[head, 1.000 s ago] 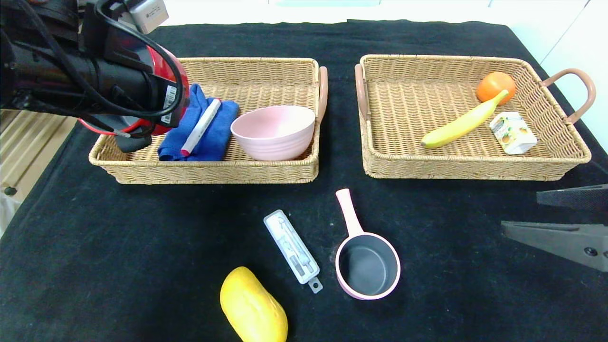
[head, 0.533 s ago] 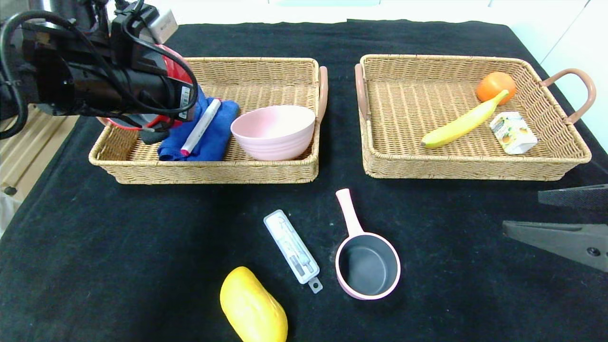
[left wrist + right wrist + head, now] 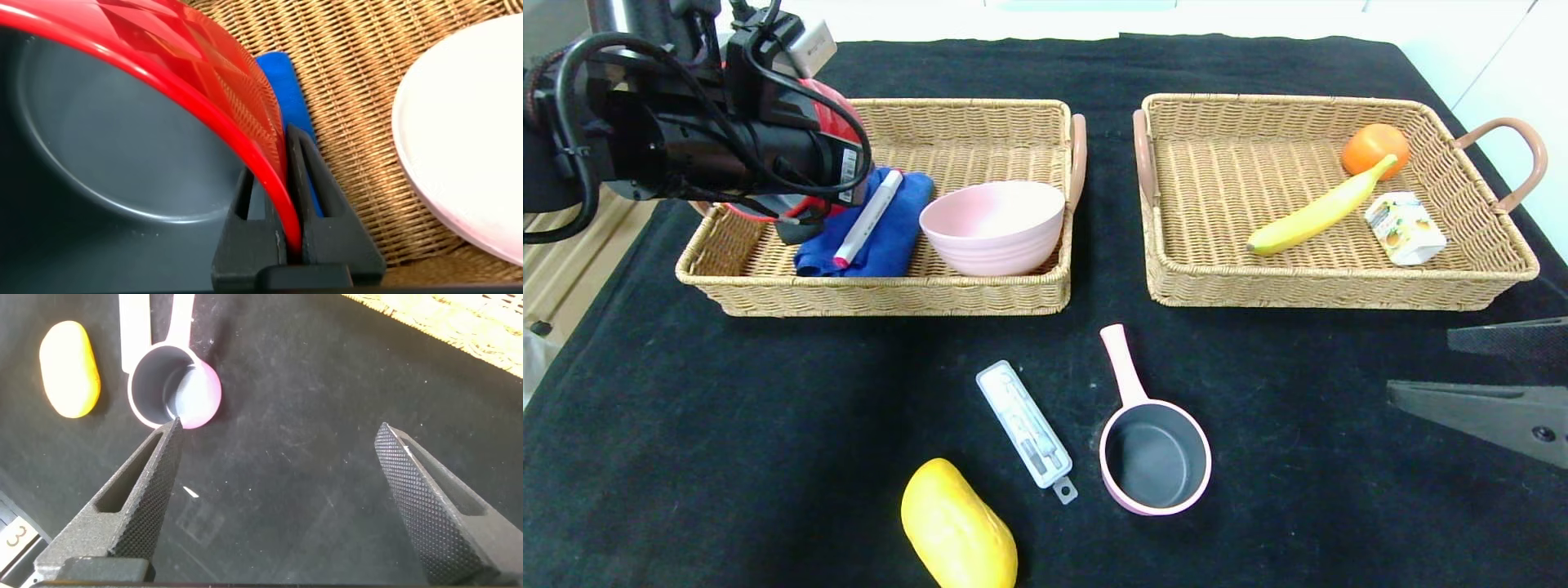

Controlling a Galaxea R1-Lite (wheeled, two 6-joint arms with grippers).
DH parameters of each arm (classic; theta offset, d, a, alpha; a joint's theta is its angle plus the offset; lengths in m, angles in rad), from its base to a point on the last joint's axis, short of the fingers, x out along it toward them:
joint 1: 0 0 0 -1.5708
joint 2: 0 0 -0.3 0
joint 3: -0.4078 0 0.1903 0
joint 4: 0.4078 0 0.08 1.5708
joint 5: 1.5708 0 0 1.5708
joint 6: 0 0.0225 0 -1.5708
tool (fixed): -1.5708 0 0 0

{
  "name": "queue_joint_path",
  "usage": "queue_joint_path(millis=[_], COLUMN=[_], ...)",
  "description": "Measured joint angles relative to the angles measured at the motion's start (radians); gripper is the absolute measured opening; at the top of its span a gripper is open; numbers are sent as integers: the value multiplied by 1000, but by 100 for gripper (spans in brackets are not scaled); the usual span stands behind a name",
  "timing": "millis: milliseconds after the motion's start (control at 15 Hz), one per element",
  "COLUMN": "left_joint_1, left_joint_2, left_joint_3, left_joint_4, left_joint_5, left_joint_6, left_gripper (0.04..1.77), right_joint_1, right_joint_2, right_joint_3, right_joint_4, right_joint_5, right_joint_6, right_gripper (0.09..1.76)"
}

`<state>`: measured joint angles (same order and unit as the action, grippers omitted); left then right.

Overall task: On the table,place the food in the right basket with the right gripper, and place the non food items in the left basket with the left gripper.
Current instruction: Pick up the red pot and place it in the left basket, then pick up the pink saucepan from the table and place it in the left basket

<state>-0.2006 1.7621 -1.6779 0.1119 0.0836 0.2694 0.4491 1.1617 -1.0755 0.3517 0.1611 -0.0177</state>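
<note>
Black cloth covers the whole worktop (image 3: 727, 425), with two wicker trays side by side at the back. Left basket (image 3: 874, 298) has a pink bowl (image 3: 992, 224), a blue cloth (image 3: 882, 237) with a white marker (image 3: 868, 217) on it, and the red pot (image 3: 805, 122), whose rim sits pinched between the narrow fingers of the left claw (image 3: 282, 192). Right basket (image 3: 1331, 286) holds a banana (image 3: 1319, 211), orange (image 3: 1374, 147) and small drink carton (image 3: 1405, 229). Out front on the cloth: yellow mango (image 3: 958, 527), pink saucepan (image 3: 1152, 449), slim white case (image 3: 1025, 425) between them. Right claw (image 3: 278, 498) hangs spread wide above the cloth at the right edge, holding nothing.
</note>
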Motion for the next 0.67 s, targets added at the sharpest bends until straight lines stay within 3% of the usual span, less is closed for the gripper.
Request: queue_joint_path(millis=[267, 667], left_joint_1=[4, 8], left_joint_2=[-3, -6], left_joint_3=[1, 4], left_joint_4=[2, 5], left_joint_5=[-15, -15], left_joint_6=[-2, 1], left_gripper=[87, 132], right_joint_1=[1, 1], right_joint_2=[0, 1], right_joint_3=[1, 2], right_joint_4=[0, 0], right_joint_5=[0, 0], right_joint_6=[0, 0], right_gripper=[171, 171])
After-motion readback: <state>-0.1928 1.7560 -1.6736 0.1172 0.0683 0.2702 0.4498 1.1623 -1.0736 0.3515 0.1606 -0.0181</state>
